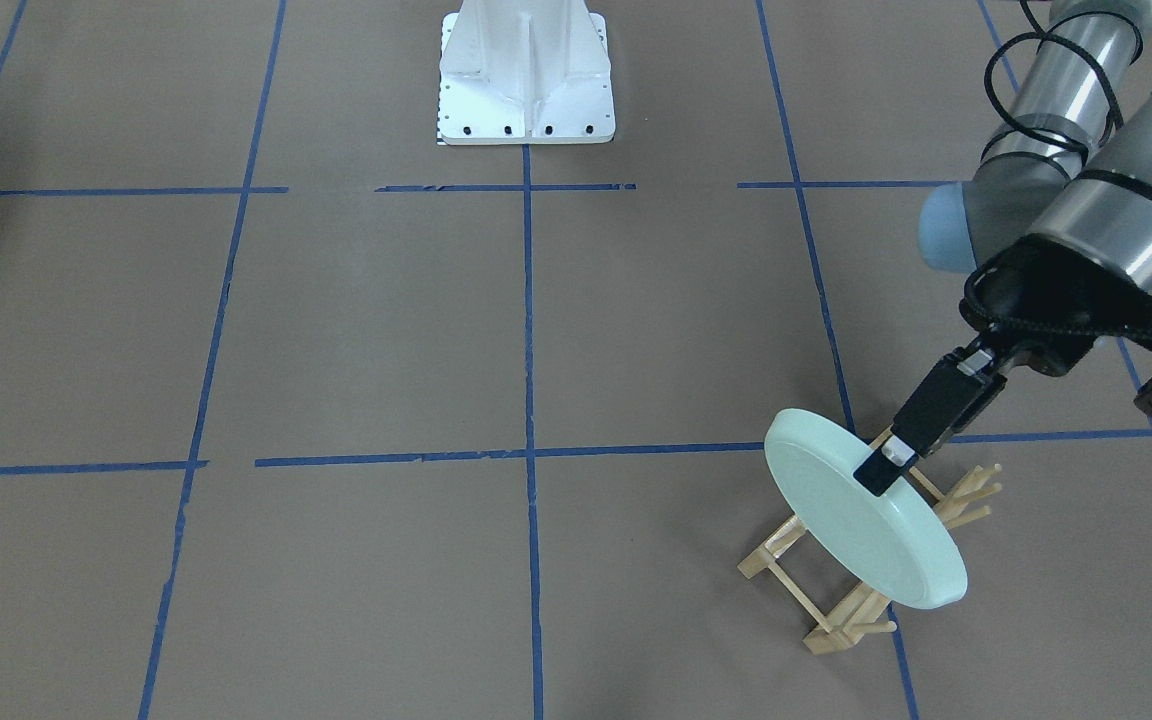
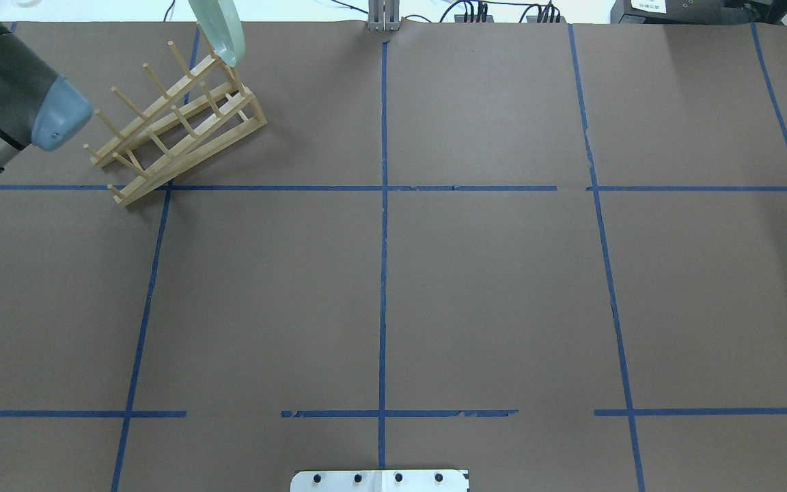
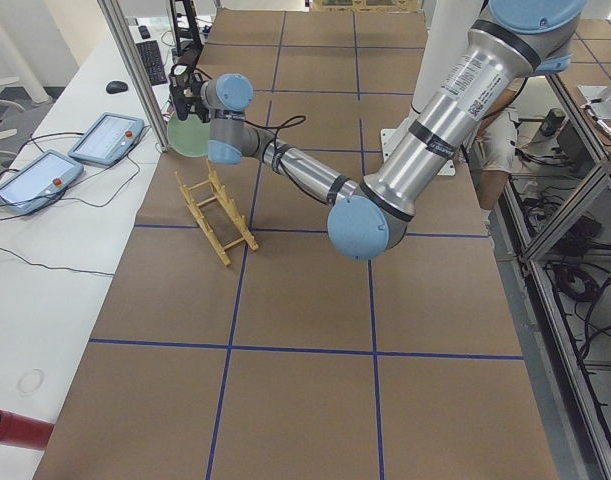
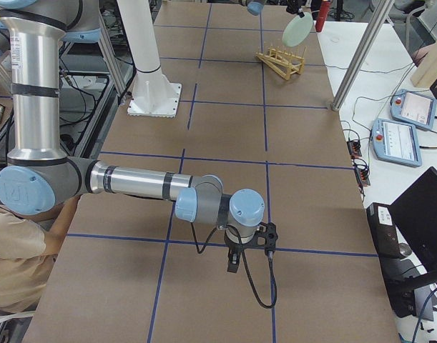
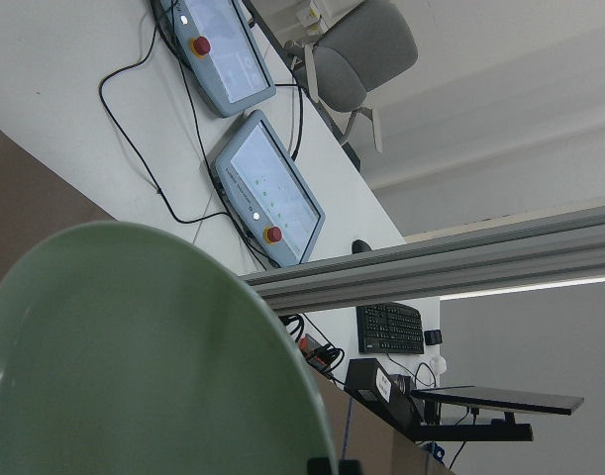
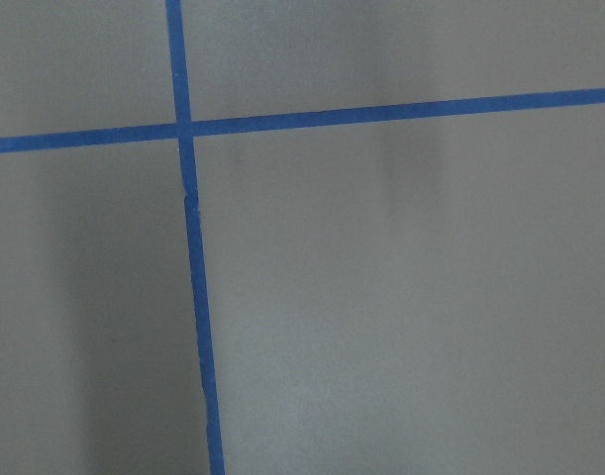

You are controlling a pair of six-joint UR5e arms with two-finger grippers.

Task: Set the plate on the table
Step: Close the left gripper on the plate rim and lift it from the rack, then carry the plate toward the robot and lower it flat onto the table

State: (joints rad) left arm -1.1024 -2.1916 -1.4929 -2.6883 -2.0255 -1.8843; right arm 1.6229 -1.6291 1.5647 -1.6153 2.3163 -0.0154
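The pale mint-green plate [image 1: 856, 525] stands tilted on edge over the wooden peg rack [image 1: 831, 600], at the table's far left in the overhead view [image 2: 220, 29]. My left gripper [image 1: 881, 478] is shut on the plate's upper rim, one black finger on its face. The plate fills the lower left of the left wrist view [image 5: 134, 356] and sits above the rack in the side view [image 3: 188, 135]. Whether it touches the pegs I cannot tell. My right gripper [image 4: 234, 261] hangs low over the brown table [image 1: 386, 330]; I cannot tell if it is open.
The white robot base [image 1: 526, 75] stands at the table's middle edge. Beyond the table's edge near the rack are two teach pendants [image 3: 107, 138], cables and an aluminium post [image 3: 135, 80]. Blue tape lines cross the table [image 6: 188, 129].
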